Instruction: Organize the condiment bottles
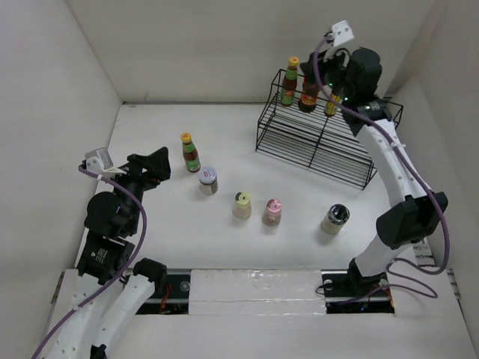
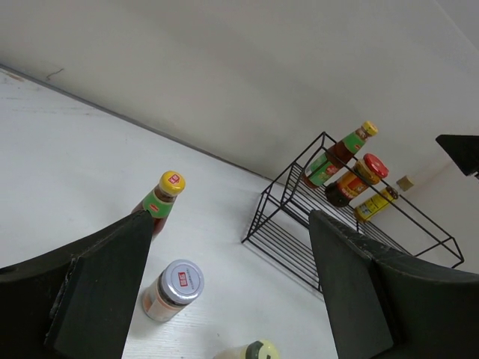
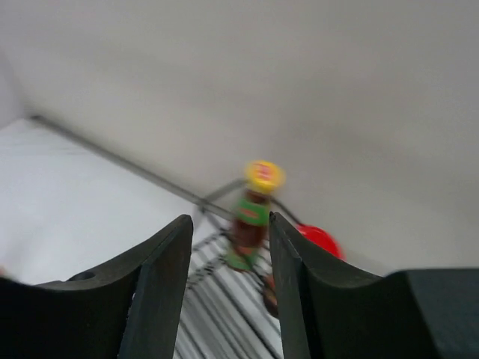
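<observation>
Three condiment bottles stand on the upper shelf of the black wire rack (image 1: 314, 142): a yellow-capped sauce bottle (image 1: 290, 81), a red-lidded dark jar (image 1: 308, 93) and a small yellow bottle (image 1: 331, 105). On the table stand another yellow-capped bottle (image 1: 189, 152), a silver-lidded jar (image 1: 209, 180), a cream shaker (image 1: 242, 205), a pink-capped shaker (image 1: 272, 212) and a dark-topped shaker (image 1: 335, 218). My right gripper (image 1: 316, 75) (image 3: 228, 221) is open and empty above the rack, by the racked bottles; its view is blurred. My left gripper (image 1: 153, 164) (image 2: 230, 224) is open and empty, left of the table bottles.
White walls enclose the table on the left, back and right. The rack's lower shelf (image 2: 299, 250) holds nothing that I can see. The rack stands close to the back right corner.
</observation>
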Robot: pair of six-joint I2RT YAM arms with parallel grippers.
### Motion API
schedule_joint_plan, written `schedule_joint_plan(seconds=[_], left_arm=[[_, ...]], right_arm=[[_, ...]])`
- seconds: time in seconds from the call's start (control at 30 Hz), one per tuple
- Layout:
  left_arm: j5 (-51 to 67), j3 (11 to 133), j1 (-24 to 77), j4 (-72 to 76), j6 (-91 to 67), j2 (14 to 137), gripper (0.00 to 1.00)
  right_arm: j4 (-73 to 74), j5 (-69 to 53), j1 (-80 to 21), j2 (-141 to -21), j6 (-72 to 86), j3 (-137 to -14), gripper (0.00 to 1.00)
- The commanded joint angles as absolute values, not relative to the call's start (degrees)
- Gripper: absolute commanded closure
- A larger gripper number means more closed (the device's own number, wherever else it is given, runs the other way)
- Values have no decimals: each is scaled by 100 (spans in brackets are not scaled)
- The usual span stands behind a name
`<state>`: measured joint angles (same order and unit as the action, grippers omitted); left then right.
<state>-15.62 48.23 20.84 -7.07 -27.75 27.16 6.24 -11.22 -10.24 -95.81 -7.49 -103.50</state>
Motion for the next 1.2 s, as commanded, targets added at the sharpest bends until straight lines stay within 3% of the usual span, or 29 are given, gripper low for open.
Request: schedule_joint_plan(seconds=[0.0,0.03,0.07,0.13,0.17,0.27,0.5,0.87,0.97,1.07,1.1,1.17], left_arm=[[-1714,4790,2057,-492,-2839,2681,19],[-1766,4790,2057,-492,-2839,2628,19],[-1845,4790,2057,-492,-2891,2628,19],[-1933,4790,2057,-562,-2892,2628,19],[-1994,4790,2057,-562,-2892,2567,19],[-2126,4790,2057,-563,-2892,2461,19],[-2180,4852,2057,-563,-2892,2355,19],[-2021,4799,2057,-563,-2892,2303,19],[-1960,4799,2057,-563,-2892,2303,19],[-1960,4799,2057,-510,-2892,2355,19],[-1960,4799,2057,-510,-2892,2355,19],[-1899,4799,2057,-510,-2892,2355,19]], right_arm=[[186,-1686,-1782,-9579,-1072,-10046,49],[185,-1922,-2158,-9641,-1124,-10046,49],[106,-2090,-2353,-9720,-1186,-9994,38],[105,-2485,-2697,-10054,-1336,-9993,28],[36,-2626,-2994,-10168,-1336,-9993,16],[-140,-3205,-3513,-10747,-1459,-10142,3],[-79,-3226,-4192,-11908,-1828,-10994,0],[-342,-2760,-4429,-13604,-1381,-12488,0],[-729,-2707,-4430,-13991,-1021,-12840,5],[-1228,-2707,-4430,-14133,-608,-12999,27],[-1457,-2759,-4430,-14133,-485,-12755,43],[-2123,-2760,-4430,-13940,-143,-12517,56]])
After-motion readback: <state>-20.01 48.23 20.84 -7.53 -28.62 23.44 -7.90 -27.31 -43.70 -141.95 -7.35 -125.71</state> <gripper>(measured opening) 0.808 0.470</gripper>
